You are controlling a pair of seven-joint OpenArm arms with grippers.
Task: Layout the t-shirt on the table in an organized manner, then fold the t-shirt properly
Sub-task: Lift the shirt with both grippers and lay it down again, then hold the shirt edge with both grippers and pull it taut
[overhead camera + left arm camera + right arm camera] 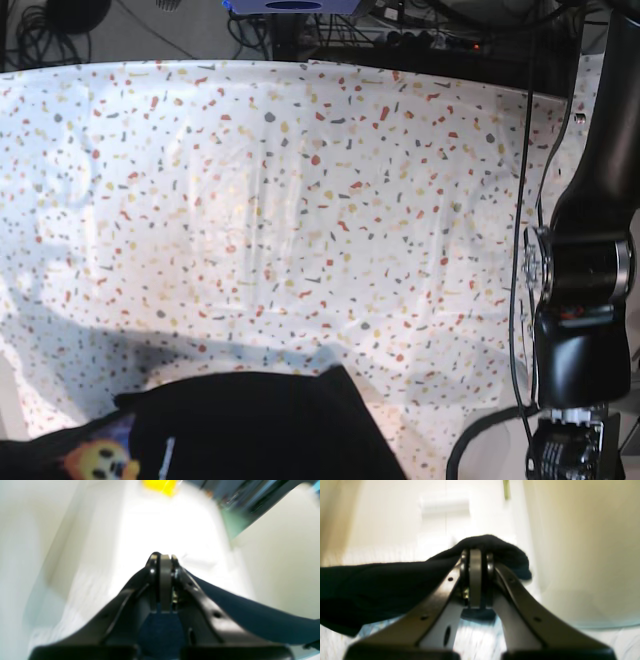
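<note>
Flecked white table (pixel 300 200); soft black t-shirt (pixel 250 425) held up above it.

Black t-shirt held up by both grippers above a flecked table, one arm at the right.

The table (pixel 300 200) fills most of the frame, white with small red, orange, yellow and grey flecks, its cover faintly creased. The t-shirt (pixel 260 430) hangs at the lower centre and lower left, cut off by the bottom edge, an orange-and-purple print (pixel 100 460) showing at its left. A grey shadow spreads just above it. A black robot arm (pixel 585 290) stands along the right edge, with cables (pixel 522 200) hanging beside it.
</note>
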